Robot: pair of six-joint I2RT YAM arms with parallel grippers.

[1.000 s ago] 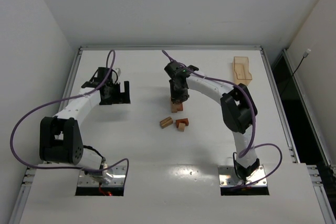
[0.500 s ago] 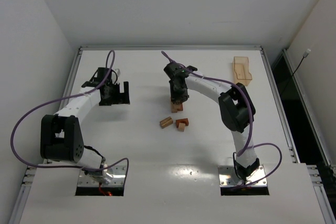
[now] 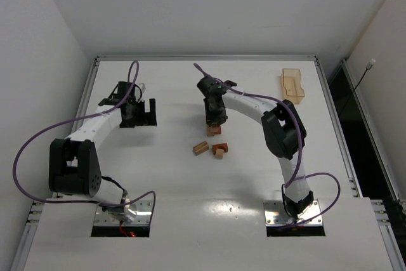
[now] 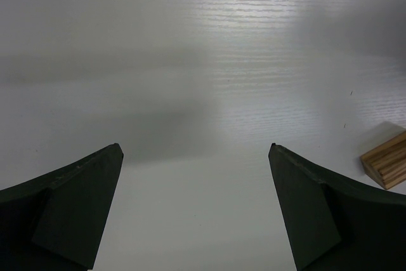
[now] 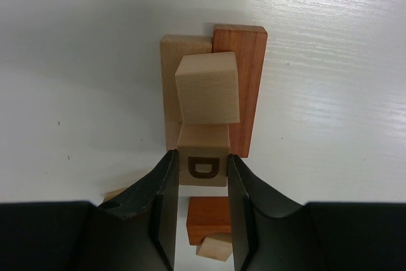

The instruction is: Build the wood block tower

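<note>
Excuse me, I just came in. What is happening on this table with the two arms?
The right gripper grips a cube marked D at the first stacked pieces: a tan bar and a reddish-brown bar side by side, with a plain tan cube on them. Whether the D cube already rests there, I cannot tell. The left gripper hangs open, holding nothing. A few loose blocks wait nearby.

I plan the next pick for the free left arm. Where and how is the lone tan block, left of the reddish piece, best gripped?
Take the tan block across its long sides, near the middle, from straight above. It lies flat and slanted, apart from the reddish piece; the open left gripper would likely turn to match.
</note>
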